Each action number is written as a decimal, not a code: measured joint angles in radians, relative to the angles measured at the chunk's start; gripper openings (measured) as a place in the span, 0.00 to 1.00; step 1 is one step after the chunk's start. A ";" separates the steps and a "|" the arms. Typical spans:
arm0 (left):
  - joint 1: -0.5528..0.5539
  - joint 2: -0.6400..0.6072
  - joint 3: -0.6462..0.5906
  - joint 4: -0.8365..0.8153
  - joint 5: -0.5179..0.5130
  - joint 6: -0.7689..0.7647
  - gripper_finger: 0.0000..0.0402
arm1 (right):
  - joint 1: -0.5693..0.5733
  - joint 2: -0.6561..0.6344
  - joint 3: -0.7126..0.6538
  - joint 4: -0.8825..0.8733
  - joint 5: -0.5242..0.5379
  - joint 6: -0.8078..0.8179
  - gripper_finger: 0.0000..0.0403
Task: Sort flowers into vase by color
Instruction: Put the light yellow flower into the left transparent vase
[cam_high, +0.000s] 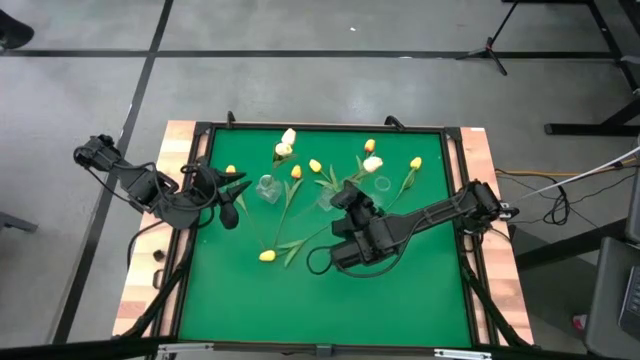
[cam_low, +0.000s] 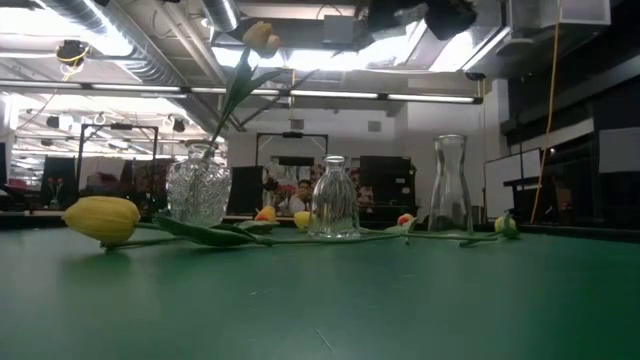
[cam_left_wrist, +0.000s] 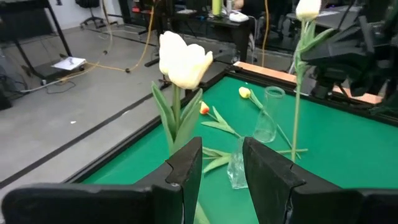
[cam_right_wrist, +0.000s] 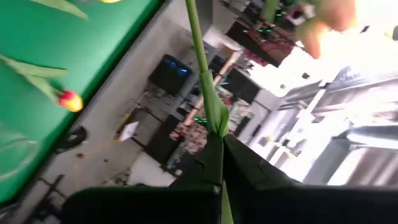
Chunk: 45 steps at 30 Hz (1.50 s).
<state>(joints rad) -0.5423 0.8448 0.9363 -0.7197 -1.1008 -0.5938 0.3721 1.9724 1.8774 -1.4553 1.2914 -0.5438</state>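
A green worktop (cam_high: 400, 300) carries loose flowers and three clear vases. The right fingers (cam_right_wrist: 221, 146) are pinched tight on a tulip stem (cam_right_wrist: 202, 68), its long axis running straight out from the tips, above the middle vase (cam_high: 328, 200) at about twelve o'clock of centre. The left fingers (cam_left_wrist: 221, 165), slightly apart, hold nothing, just left of a white tulip (cam_left_wrist: 183, 59) standing in the left vase (cam_high: 267, 187). The right arm is nearer.

- Left gripper (cam_left_wrist: 222, 167) fingers stand apart at the frame's bottom, a white tulip (cam_left_wrist: 182, 60) rising just behind them.
- Clear vase (cam_left_wrist: 267, 115) stands mid-frame on green table (cam_left_wrist: 348, 155).
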 joint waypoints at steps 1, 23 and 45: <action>0.000 0.000 0.000 0.000 -0.009 0.000 0.28 | 0.000 0.000 0.000 0.026 0.018 -0.033 0.01; 0.000 0.000 0.000 -0.008 -0.041 -0.006 0.28 | -0.137 0.000 0.000 0.546 0.054 -0.607 0.01; 0.000 0.000 0.000 -0.052 -0.041 -0.007 0.28 | -0.208 0.000 0.000 1.065 -0.083 -1.042 0.01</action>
<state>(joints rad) -0.5425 0.8450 0.9363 -0.7717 -1.1423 -0.6005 0.1643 1.9728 1.8774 -0.3899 1.2083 -1.5859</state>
